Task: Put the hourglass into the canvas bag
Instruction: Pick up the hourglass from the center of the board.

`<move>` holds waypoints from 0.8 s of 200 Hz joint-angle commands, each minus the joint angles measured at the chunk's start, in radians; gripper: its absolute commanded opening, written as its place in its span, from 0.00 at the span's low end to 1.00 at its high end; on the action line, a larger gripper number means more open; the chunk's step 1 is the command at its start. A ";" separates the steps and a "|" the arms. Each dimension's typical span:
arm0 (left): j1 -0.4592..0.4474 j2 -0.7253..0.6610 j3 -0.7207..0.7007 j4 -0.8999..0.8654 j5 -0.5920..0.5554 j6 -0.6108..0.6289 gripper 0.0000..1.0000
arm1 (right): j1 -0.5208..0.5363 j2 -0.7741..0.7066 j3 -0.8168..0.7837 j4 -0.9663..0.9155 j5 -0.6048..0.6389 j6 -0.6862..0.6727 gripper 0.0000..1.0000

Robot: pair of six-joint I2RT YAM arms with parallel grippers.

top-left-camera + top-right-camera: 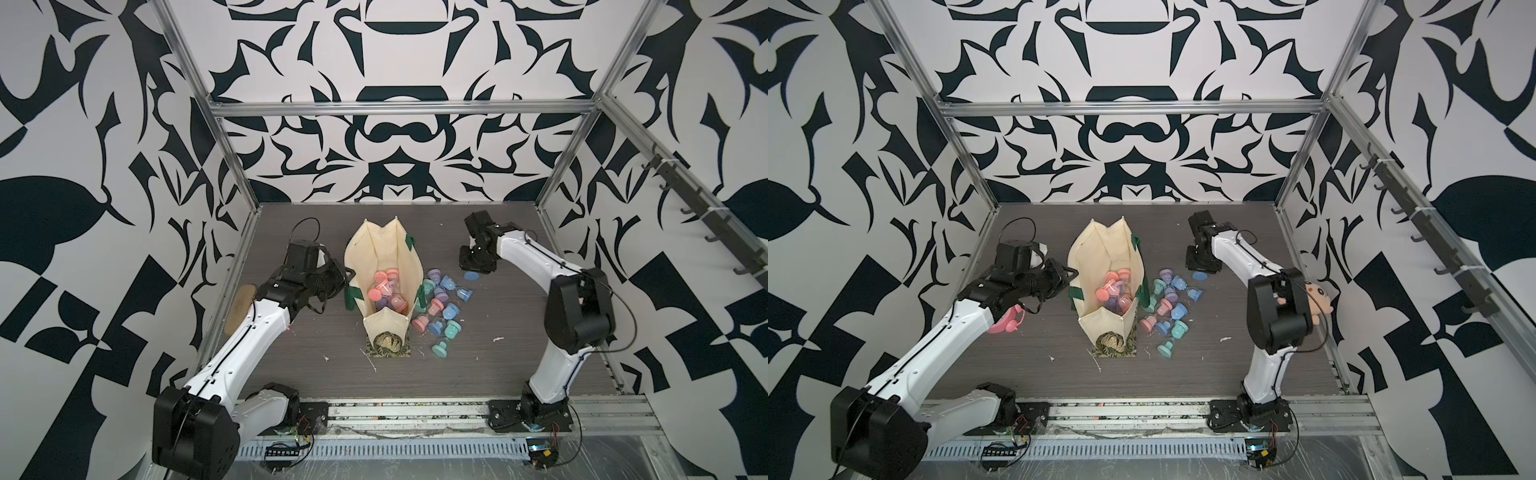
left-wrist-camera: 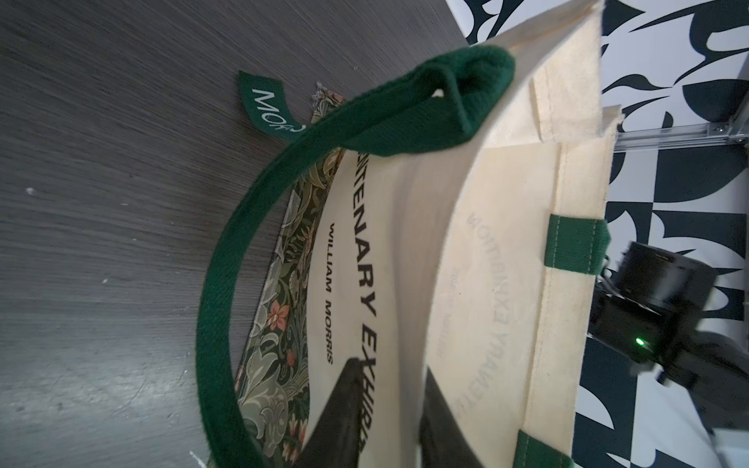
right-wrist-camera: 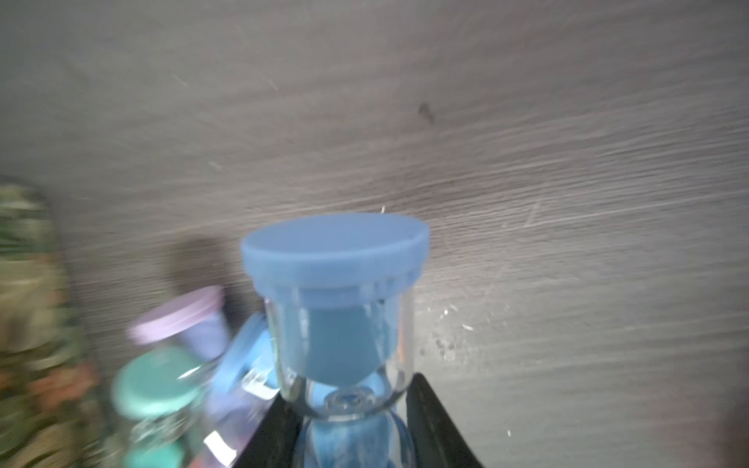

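Right wrist view: the right gripper (image 3: 348, 401) pinches a blue hourglass (image 3: 336, 283) at its waist, near the loose hourglasses (image 1: 440, 307) beside the open canvas bag (image 1: 370, 257). Left gripper (image 2: 391, 372) straddles the bag's wall; whether it grips, I cannot tell

Canvas bag (image 2: 506, 194), outer face, large black capitals: "…TENARY EXHIB…", both ends covered.
Same face, smaller black line alongside: "WILLIAM MORRIS", complete.
Bag, inner face: faint grey lettering showing through the cloth in reverse; "EXHIBITION" can be made out, the smaller lines are too pale to read.
Green ribbon tag (image 2: 265, 105) at the bag's side seam: white "MOR…", the rest curls away.
Top views: the printed face turns toward 9 o'clock; nothing legible.
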 commanded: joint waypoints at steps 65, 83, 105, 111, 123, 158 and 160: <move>0.009 -0.002 0.024 0.004 0.016 0.005 0.22 | 0.389 -0.267 0.257 -0.172 0.159 0.200 0.00; 0.007 0.003 0.031 0.009 0.024 0.002 0.19 | 0.496 -0.222 0.357 -0.194 0.217 0.222 0.00; 0.008 0.013 0.032 0.031 0.032 0.006 0.17 | 0.590 -0.152 0.457 -0.216 0.264 0.235 0.00; 0.009 0.017 0.035 0.030 0.032 0.009 0.16 | 0.605 -0.130 0.473 -0.213 0.268 0.240 0.00; 0.007 0.026 0.036 0.029 0.041 0.007 0.15 | 0.620 -0.089 0.500 -0.213 0.260 0.258 0.00; 0.008 0.024 0.032 0.041 0.046 0.013 0.12 | 0.651 0.032 0.590 -0.231 0.251 0.281 0.00; 0.008 0.024 0.033 0.042 0.046 0.013 0.12 | 0.652 0.041 0.598 -0.234 0.250 0.284 0.00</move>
